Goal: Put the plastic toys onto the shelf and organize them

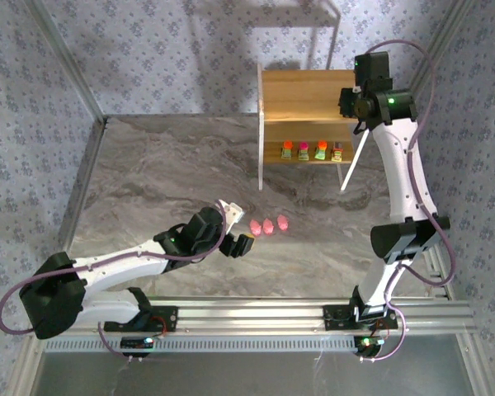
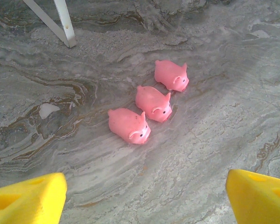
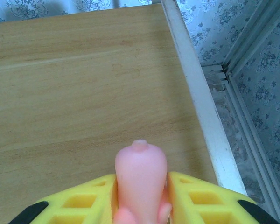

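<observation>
Nearest the arm bases, we find the left gripper (image 1: 241, 243) over the grey marbled tabletop (image 1: 165, 165). Its yellow fingers (image 2: 28, 199) are spread wide with nothing between them.

Just beyond it, three pink pigs (image 2: 153, 103) lie on the tabletop in a short diagonal row. They are close together, with their snouts turned toward the wrist camera. In the overhead view the row (image 1: 269, 223) sits just right of the left gripper and well short of the shelf.

Farther back stands the shelf (image 1: 301, 95), with light-brown boards and thin white side frames. One white leg (image 2: 60, 21) shows behind the pigs in the left wrist view.

On the lower board we count four blocky toys (image 1: 312, 151), standing upright in a line and spaced apart. Their tops read orange, pink, orange and greyish from left to right, over green-yellow bases.

Over the right end of the top board is the right gripper (image 1: 352, 103). In its wrist view the gripper (image 3: 141, 186) is pinching a fourth pig (image 3: 141, 175) between its yellow fingers (image 3: 200, 198). The pig is above the wooden board near the white side frame; we cannot tell whether it touches the board.

Behind the shelf, only grey shadows fall on the patterned wall.
</observation>
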`<state>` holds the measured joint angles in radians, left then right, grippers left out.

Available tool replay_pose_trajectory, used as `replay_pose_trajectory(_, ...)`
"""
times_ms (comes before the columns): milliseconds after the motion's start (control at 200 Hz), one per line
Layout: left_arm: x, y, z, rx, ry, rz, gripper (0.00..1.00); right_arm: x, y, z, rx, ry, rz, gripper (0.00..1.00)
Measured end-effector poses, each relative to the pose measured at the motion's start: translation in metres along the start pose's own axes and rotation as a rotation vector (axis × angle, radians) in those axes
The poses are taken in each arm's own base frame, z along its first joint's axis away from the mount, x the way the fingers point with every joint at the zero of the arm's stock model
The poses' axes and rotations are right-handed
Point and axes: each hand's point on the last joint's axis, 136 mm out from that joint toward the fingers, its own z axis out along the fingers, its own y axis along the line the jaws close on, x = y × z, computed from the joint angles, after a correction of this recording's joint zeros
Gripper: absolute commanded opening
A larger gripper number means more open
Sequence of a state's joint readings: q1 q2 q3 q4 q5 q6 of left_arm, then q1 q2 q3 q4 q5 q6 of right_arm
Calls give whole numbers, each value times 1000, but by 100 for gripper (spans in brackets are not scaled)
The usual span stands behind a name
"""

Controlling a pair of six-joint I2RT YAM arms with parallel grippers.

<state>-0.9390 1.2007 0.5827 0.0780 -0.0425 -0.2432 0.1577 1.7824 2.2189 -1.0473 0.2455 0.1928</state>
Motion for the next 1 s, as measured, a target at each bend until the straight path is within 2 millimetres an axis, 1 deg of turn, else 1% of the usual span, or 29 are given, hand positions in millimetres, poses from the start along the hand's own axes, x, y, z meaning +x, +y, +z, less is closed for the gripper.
replay_pose_trajectory(215,0,0,0,0,0,0,88,0,0,1,0,0,0,35)
replay_pose_trajectory(620,3,3,3,-14,14,1,88,-1,2,5,-1,4,-3,35)
replay_pose_trajectory(999,6,3,5,-18,26,1,88,-2,3,7,0,5,-6,38)
